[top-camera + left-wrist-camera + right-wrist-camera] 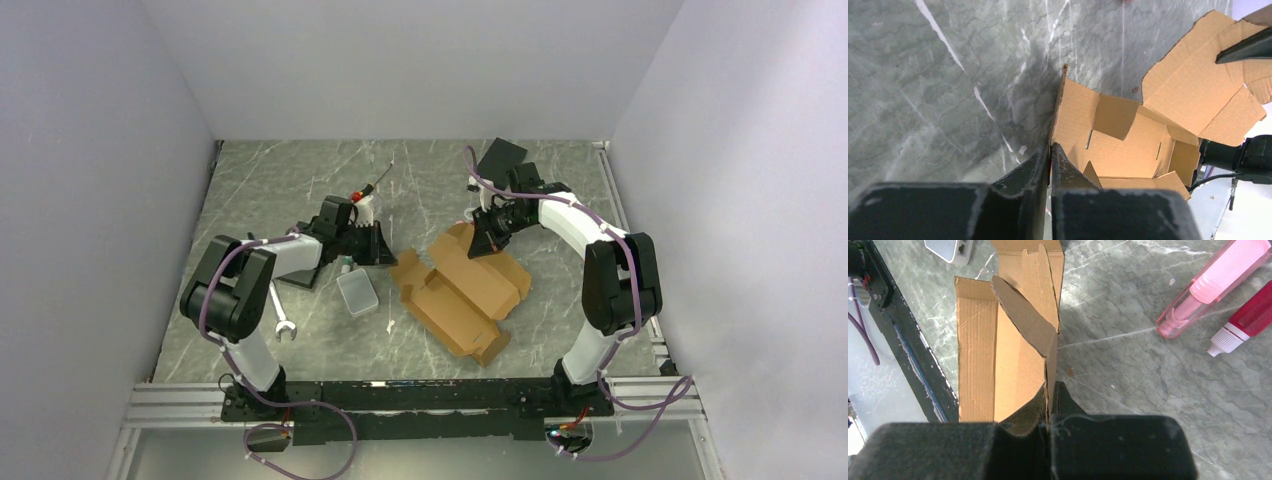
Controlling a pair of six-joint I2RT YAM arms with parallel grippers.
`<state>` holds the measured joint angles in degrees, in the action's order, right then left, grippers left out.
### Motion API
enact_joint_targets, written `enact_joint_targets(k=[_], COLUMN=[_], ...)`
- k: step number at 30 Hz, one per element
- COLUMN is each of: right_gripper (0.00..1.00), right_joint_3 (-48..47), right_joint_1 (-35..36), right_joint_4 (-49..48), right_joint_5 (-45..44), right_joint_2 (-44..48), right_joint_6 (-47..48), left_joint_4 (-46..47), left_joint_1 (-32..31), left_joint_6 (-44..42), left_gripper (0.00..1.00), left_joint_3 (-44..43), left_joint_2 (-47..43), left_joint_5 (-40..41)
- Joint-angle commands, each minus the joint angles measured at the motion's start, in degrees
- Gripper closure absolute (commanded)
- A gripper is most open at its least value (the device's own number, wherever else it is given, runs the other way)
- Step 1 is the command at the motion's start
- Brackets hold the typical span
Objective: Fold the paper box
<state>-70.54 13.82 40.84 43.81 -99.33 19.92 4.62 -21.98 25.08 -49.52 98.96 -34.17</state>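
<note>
The paper box (462, 292), tan cardboard with loose flaps, lies half-formed in the middle of the table. My left gripper (389, 258) is at its left corner. In the left wrist view the fingertips (1050, 148) are pressed together on the edge of an upright side wall of the box (1118, 145). My right gripper (479, 244) is at the far end, shut on a raised flap. The right wrist view shows that cardboard flap (1025, 325) running down between its jaws (1048, 390).
A small clear plastic tub (357, 293) sits just left of the box, with a wrench (281, 322) nearer the left arm's base. A black slab (501, 154) and a screwdriver (379, 182) lie at the back. A pink bottle (1215, 282) and a red one (1248, 317) lie beside the right gripper.
</note>
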Motion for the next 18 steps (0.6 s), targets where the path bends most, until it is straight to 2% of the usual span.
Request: enact_joint_targets(k=[1, 11, 18], right_gripper=[1.00, 1.00, 1.00], right_joint_3=[-0.21, -0.21, -0.21], right_joint_1=[0.32, 0.33, 0.50], right_joint_4=[-1.50, -1.64, -1.73], right_joint_5=[0.31, 0.16, 0.15], right_joint_2=[0.15, 0.21, 0.15], right_joint_6=[1.27, 1.07, 0.98], left_joint_4=[4.07, 5.09, 4.99], left_joint_1=[0.10, -0.46, -1.60], left_joint_6=[0.35, 3.30, 3.68], left_gripper=[0.92, 0.96, 0.96], left_joint_3=[1.32, 8.43, 8.82], left_joint_2=[-2.84, -11.98, -14.31], left_joint_5=[-2.70, -2.43, -3.71])
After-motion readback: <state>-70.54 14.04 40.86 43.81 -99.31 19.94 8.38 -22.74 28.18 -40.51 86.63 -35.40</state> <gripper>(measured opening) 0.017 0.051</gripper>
